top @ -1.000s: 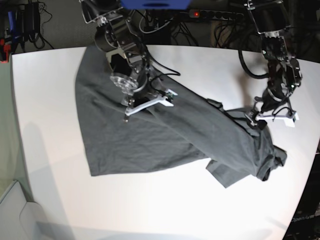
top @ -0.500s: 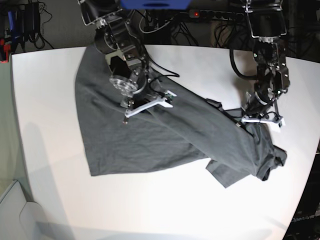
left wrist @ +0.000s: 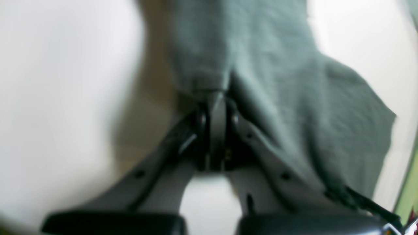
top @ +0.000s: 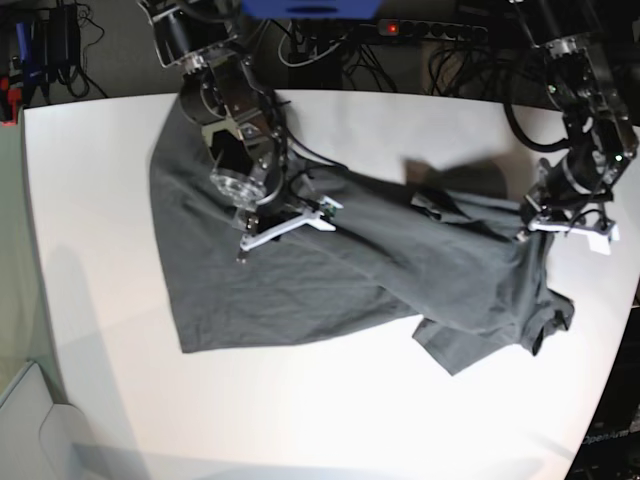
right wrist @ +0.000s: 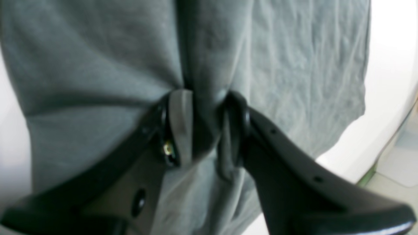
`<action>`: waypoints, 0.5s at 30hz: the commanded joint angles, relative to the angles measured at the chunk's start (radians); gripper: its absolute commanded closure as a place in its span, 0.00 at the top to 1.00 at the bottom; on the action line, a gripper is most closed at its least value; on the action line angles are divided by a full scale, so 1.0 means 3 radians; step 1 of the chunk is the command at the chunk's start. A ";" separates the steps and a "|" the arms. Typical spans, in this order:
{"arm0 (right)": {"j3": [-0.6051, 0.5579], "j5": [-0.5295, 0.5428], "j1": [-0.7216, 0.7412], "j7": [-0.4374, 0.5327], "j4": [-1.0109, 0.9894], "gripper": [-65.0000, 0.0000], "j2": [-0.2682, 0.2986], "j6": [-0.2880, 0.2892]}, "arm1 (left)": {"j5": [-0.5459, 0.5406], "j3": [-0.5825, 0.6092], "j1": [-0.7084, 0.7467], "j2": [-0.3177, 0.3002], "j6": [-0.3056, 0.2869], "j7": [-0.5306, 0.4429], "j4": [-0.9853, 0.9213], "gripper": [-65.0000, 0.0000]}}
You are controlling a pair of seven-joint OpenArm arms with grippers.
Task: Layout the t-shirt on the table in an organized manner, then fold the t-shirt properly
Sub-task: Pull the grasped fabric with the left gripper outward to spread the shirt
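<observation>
The dark grey t-shirt (top: 300,280) lies crumpled across the white table (top: 100,200), wide at the left and bunched at the lower right. My right gripper (top: 285,228) is low on the shirt's upper middle. In the right wrist view it (right wrist: 202,124) is part open over a thick fold of the t-shirt (right wrist: 98,65). My left gripper (top: 535,228) is at the shirt's right end, near the table's right edge. The left wrist view shows it (left wrist: 214,98) shut on an edge of the t-shirt (left wrist: 277,81), which hangs stretched from it.
Behind the table's far edge run a power strip (top: 430,30) and tangled cables (top: 60,50). The table's curved right edge (top: 625,300) is close to my left gripper. A pale bin corner (top: 20,420) stands on the floor at lower left.
My left gripper closed on the shirt's right end and pulled it right and upward, stretching the cloth. My right gripper shifted slightly left, still part open over a fold.
</observation>
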 commanded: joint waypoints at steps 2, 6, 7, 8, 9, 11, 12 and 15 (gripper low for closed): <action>0.0094 -0.0032 0.0092 -0.0052 -0.0029 0.31 -0.0016 -0.0013 | -0.0051 -0.0174 0.0003 -0.0062 -0.0021 0.0210 0.0181 0.01; 0.0124 -0.0032 0.0082 0.0041 -0.0029 0.31 -0.0021 -0.0013 | -0.0051 -0.0486 0.0079 -0.0134 -0.0021 0.0665 0.0329 0.01; 0.0124 -0.0032 0.0082 0.0061 -0.0034 0.31 -0.0021 -0.0013 | -0.0051 -0.0507 0.0084 -0.0180 -0.0021 0.0788 0.0324 0.01; 0.0124 -0.0032 0.0087 0.0066 -0.0034 0.31 -0.0021 -0.0013 | -0.0051 -0.0512 0.0084 -0.0231 -0.0021 0.0910 0.0314 0.00; 0.0124 -0.0032 0.0087 0.0066 -0.0034 0.31 -0.0021 -0.0013 | -0.0051 -0.0512 0.0084 -0.0272 -0.0021 0.1028 0.0319 0.01; 0.0114 -0.0032 0.0082 0.0066 -0.0029 0.31 -0.0026 -0.0013 | -0.0051 -0.0527 0.0141 -0.0359 -0.0021 0.1061 0.0360 0.01; 0.0114 -0.0032 0.0082 0.0066 -0.0029 0.31 -0.0026 -0.0013 | -0.0051 -0.0532 0.0197 -0.0395 -0.0021 0.1061 0.0365 0.01; 0.0114 -0.0032 0.0077 0.0066 -0.0034 0.31 -0.0026 -0.0013 | -0.0051 -0.0517 0.0371 -0.0512 -0.0021 0.1061 0.0365 0.01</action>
